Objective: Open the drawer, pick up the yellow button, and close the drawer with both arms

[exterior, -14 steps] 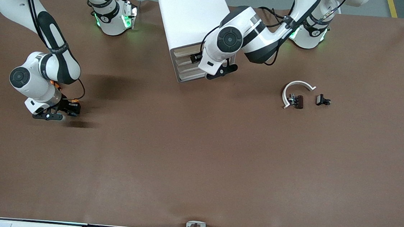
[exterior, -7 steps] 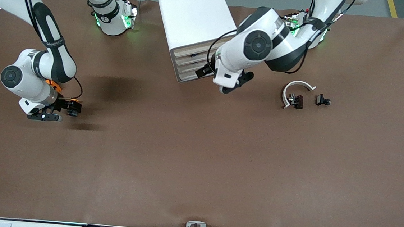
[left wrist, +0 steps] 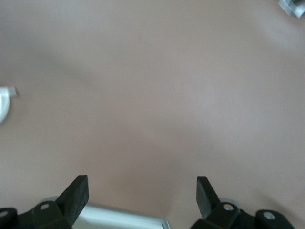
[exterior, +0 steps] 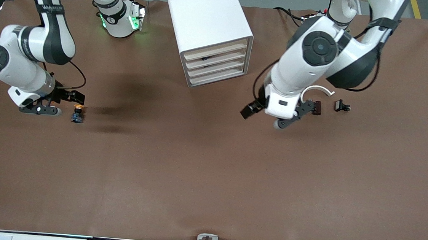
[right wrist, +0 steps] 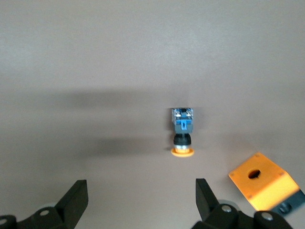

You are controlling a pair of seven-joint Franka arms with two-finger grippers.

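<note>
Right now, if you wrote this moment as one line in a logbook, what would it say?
drawers: all shut | button: lying on table | right gripper: open, over button | left gripper: open, over bare table

The brown table (exterior: 210,165) carries a white cabinet (exterior: 203,16), the button (exterior: 77,116) (on its side), an orange block (right wrist: 264,181), a white arc (exterior: 315,90) and black clips (exterior: 342,106).

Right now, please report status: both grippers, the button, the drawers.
Right gripper open, above the table beside the button. Button lying on the table, released. Left gripper open, empty, over the table near the white arc. Cabinet drawers all closed.
</note>
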